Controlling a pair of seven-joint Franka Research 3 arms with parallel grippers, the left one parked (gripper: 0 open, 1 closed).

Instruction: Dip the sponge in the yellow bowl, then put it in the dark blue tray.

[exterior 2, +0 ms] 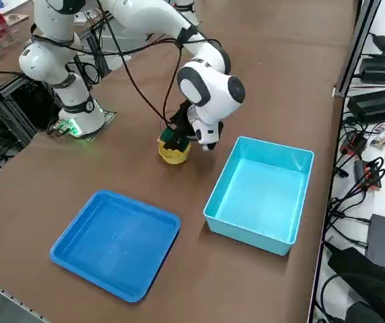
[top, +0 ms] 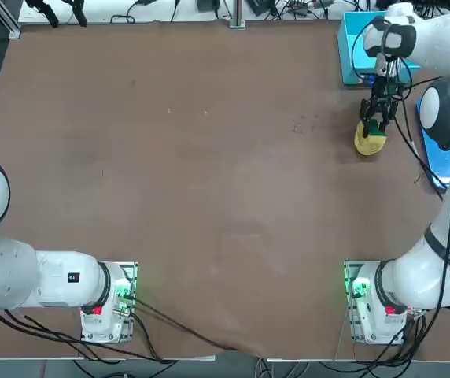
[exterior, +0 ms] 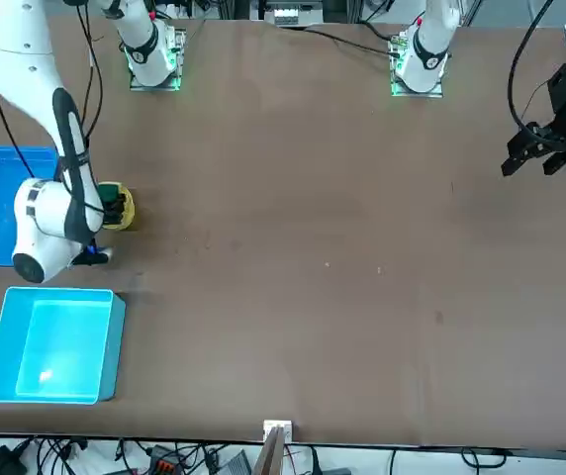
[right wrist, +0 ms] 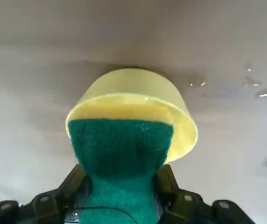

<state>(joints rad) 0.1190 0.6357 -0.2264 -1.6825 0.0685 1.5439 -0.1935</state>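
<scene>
The right end effector (right wrist: 119, 205) is pinching the sponge (right wrist: 120, 149) between its two fingers, and you can see the block waisting in where they bite, so this thing is soft and springy, giving way under the squeeze. It is hanging right at the mouth of the bowl (right wrist: 171, 100), green scouring face toward the wrist camera, yellow layer just showing at its far edge against the bowl's rim. From overhead the end effector (top: 373, 126) is pointing down over the bowl (top: 370, 144) near the far right of the tabletop (top: 209, 181); how deep the sponge sits inside, I cannot tell.

Handling-wise, I am judging it light and compressible, with a rough top that gives the fingers good purchase. If it takes up liquid it could get heavier and drip, so a firm grip across the narrow middle, as it is now, looks the sensible hold. The bowl itself looks small and light and could tip or skid if the sponge drags on its rim.

The tray (exterior 2: 115, 242) is lying flat beside the deeper cyan bin (exterior 2: 260, 195), near the bowl (exterior 2: 173, 153), nothing in it, waiting. A few droplets (right wrist: 255, 86) are shining on the tabletop beyond the bowl
</scene>
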